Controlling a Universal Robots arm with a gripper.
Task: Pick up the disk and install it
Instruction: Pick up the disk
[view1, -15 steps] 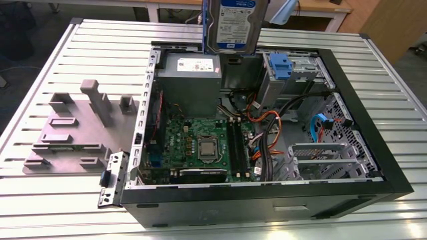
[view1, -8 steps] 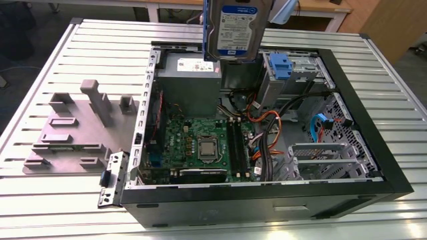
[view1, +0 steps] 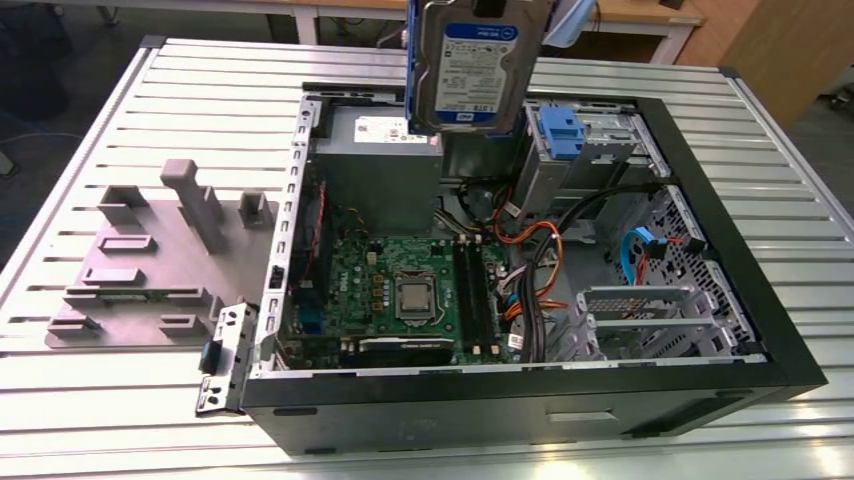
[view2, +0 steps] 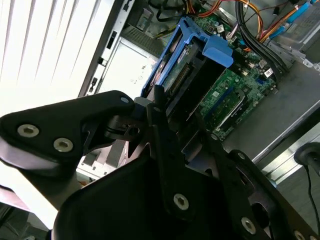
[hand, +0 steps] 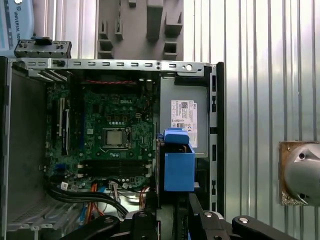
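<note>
The disk (view1: 470, 65), a silver hard drive with a white-and-blue label in a blue plastic bracket, hangs upright in the air above the back of the open computer case (view1: 534, 395). In both wrist views my gripper (view2: 175, 107) (hand: 175, 212) is shut on it, one black finger on each side. The disk's blue bracket (hand: 178, 162) (view2: 200, 42) runs down its side edge. It hovers over the spot between the grey power supply box (view1: 380, 150) and the drive cage with its blue tab (view1: 567, 132). The disk touches nothing in the case.
The case lies open on a ribbed metal table (view1: 747, 120), with the green motherboard (view1: 400, 290) and bundles of cables (view1: 534, 250) inside. A grey fixture plate with upright pegs (view1: 147, 260) sits at the exterior view's left. A loose bracket (view1: 224, 355) lies by the case's corner.
</note>
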